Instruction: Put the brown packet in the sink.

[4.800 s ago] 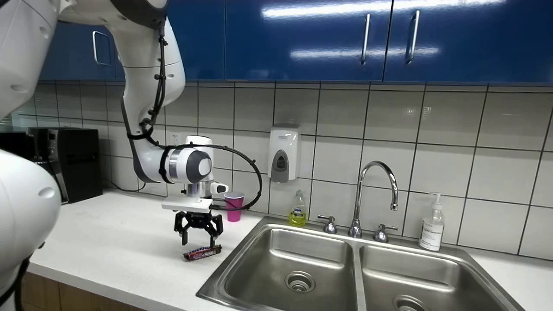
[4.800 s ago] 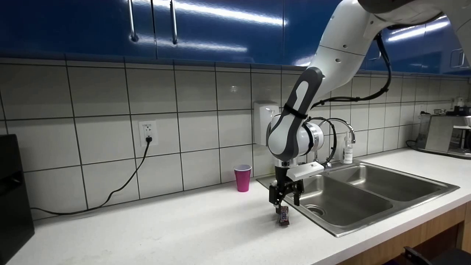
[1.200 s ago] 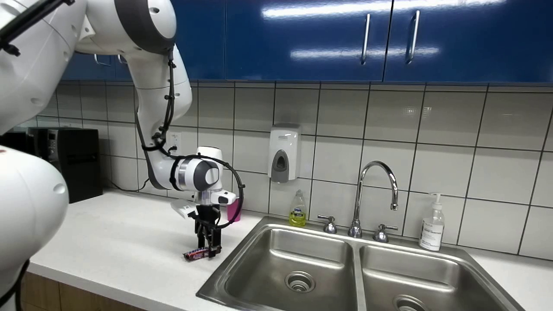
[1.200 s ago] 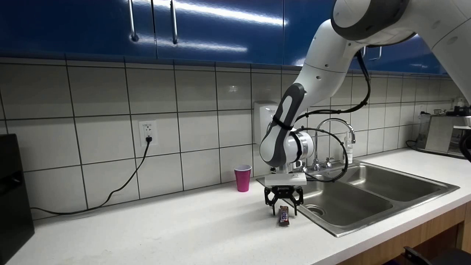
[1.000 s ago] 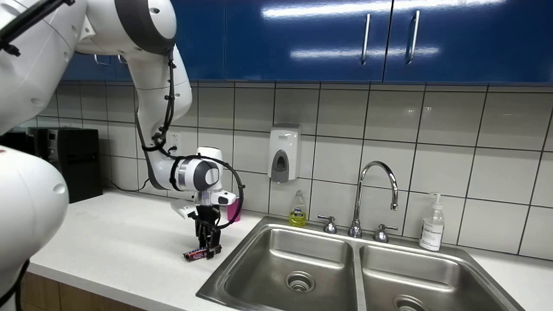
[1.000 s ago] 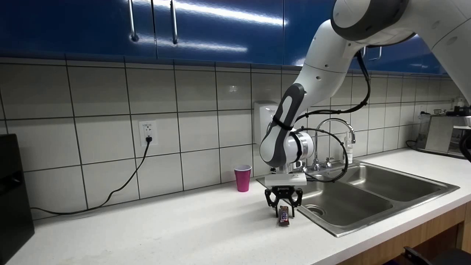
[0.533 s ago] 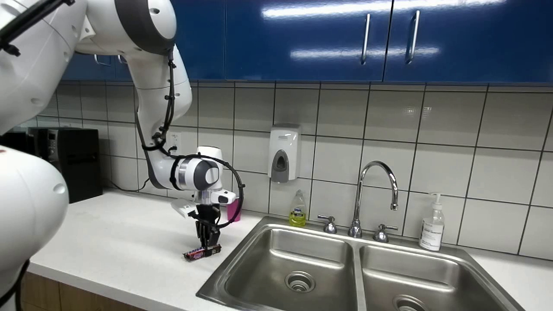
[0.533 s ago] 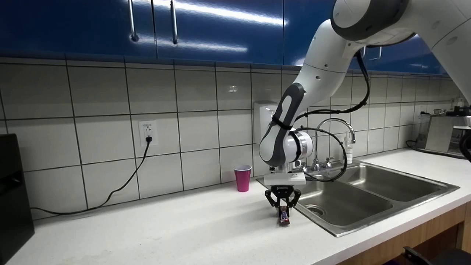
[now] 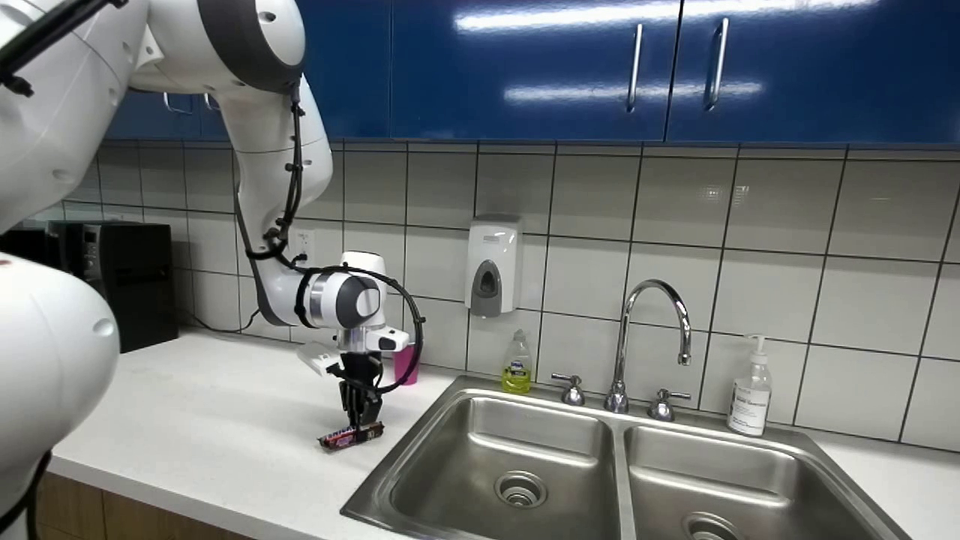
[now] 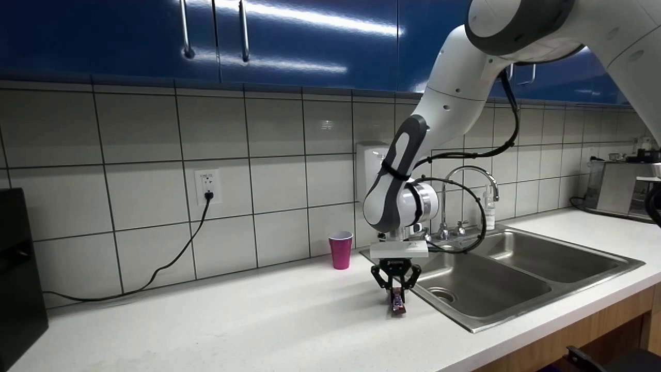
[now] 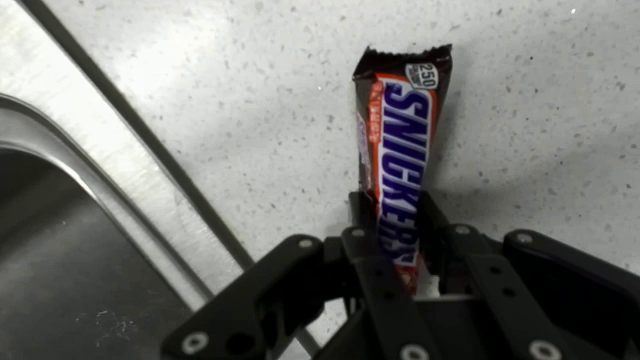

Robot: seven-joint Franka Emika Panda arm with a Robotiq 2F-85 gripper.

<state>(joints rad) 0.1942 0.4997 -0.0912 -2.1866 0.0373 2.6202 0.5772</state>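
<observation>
A white counter [image 9: 202, 397] runs along the tiled wall [image 10: 279, 181], and the double steel sink [image 9: 622, 480] is set into it on the right. The white arm [image 9: 277, 135] bends over the counter and points straight down just left of the sink. At its end is the black gripper [image 11: 393, 215], its fingers [image 11: 358, 212] drawn in almost together, one against each long side of the packet [image 11: 400, 135]. The gap between them is just the packet's own width, and they clamp it. The grip falls a little right of the packet's middle, so the longer part juts out left and near. A pink cup [image 10: 341, 251] stands upright farther off by the wall, apart from both.

The packet is over the counter, left of the sink; whether its underside touches the counter cannot be told. It is slim and dark brown, its printed face up. In the wrist view, blue SNICKERS letters run lengthwise on a white panel edged in orange-red. The end away from the gripper is crimped and jagged; the opposite end is partly hidden. Near the crimped end is a small white badge reading 250.
</observation>
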